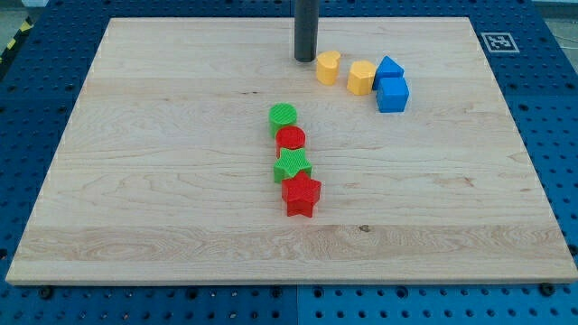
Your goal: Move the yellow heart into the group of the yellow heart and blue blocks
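Note:
The yellow heart (pixel 327 67) lies near the view's top, right of centre. To its right, a small gap away, is a yellow hexagon block (pixel 361 78), which touches a blue block with a pointed top (pixel 388 68) and a blue cube (pixel 393 94). My tip (pixel 305 59) rests on the board just left of the yellow heart, close to it; I cannot tell whether it touches it.
A column of blocks stands mid-board: a green round block (pixel 283 116), a red round block (pixel 291 139), a green star (pixel 293 165) and a red star (pixel 301 194). The wooden board (pixel 135 181) lies on a blue perforated table. A marker tag (pixel 498 41) sits at the top right corner.

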`<action>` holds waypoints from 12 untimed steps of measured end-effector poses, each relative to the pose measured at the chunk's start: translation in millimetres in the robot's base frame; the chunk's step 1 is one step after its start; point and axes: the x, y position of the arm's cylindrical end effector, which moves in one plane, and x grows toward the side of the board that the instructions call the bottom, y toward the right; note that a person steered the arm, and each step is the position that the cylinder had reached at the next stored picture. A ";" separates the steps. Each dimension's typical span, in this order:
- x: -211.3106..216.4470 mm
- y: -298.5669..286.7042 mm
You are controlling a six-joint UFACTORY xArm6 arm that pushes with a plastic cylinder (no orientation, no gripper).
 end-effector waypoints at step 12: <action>50.8 18.9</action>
